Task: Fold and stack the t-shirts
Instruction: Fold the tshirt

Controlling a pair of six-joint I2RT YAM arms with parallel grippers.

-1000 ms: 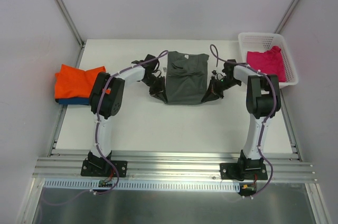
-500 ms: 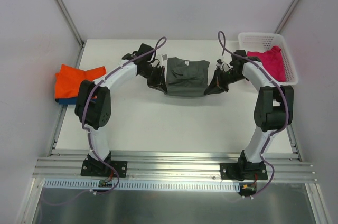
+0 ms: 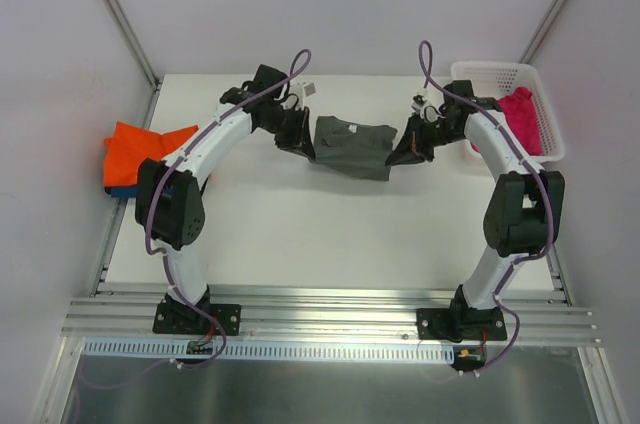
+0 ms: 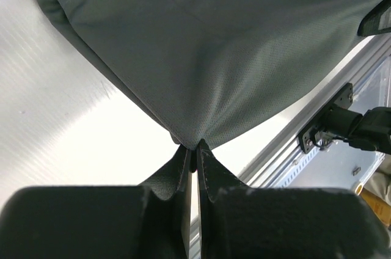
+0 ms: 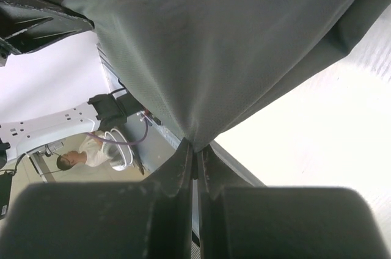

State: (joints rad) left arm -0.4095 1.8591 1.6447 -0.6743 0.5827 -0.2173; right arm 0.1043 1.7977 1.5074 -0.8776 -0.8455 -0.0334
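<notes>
dark grey short-sleeved cloth t-shirt [image 3: 352,144] sits toward the far side of the white bench [image 3: 330,234], between the two arms. It's much shorter front-to-back than a second ago. Back then it lay spread out with a gripper at each near corner. Since then both arms have lifted those corners almost straight up. I read this as the half-fold under way, not finished: the cloth looks partly lifted and rumpled, and the carried edge isn't laid down yet.

left gripper [image 4: 194,149]: jaws pressed together on a pinch of grey cloth at one corner, fabric running taut away from it.
right gripper [image 5: 195,148]: same, clamped on the opposite corner.
Both holds are thin and right at the tips, so I'd guess a slip is the main risk if the arms pull apart harder.

The rest hasn't moved:
- bright orange cloth t-shirt [image 3: 140,149] lies folded at the left edge, on top of a blue cloth t-shirt [image 3: 125,190] that shows only as a sliver.
- magenta pink cloth t-shirt [image 3: 520,114] is crumpled in the white plastic mesh basket [image 3: 490,69], far right.

Status: two stacked, grey mid-fold, pink not started. The likely next step is to lower the carried edge onto the far half, square it up, then let go.
</notes>
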